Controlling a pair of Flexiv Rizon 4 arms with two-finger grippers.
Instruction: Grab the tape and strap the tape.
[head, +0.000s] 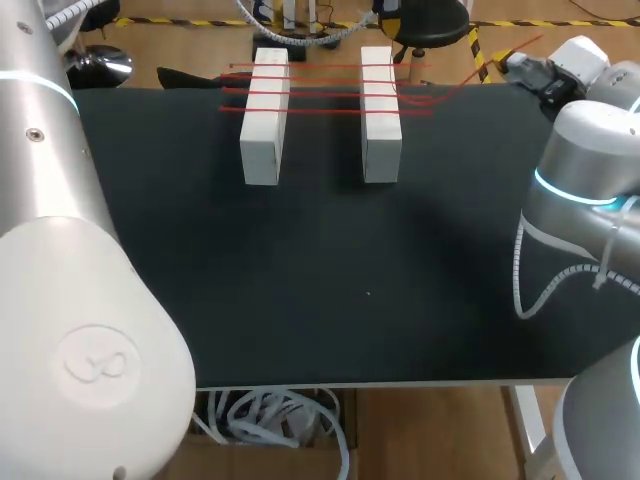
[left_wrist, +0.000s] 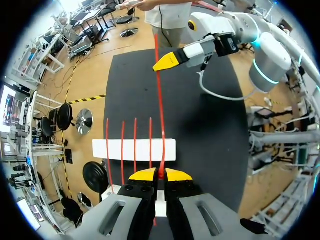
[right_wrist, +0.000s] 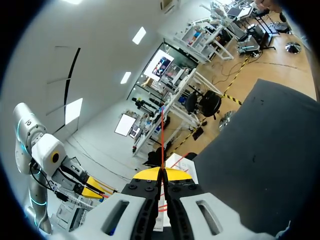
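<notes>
Red tape (left_wrist: 159, 100) held between both grippers

On the desk's (head: 330, 280) far part, tape strands cross two white blocks (head: 264, 130) left to right. The left gripper (left_wrist: 160, 175) and right gripper (right_wrist: 162, 172) both clench one curved strand, its long axis left-right.

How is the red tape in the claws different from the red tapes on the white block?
The long red tape strand is pinched by the left claw and right claw and stretches over the black mat. The four shorter red strands only cross the white rectangular block, unheld. All are thin and red, but the long one is curved.
</notes>
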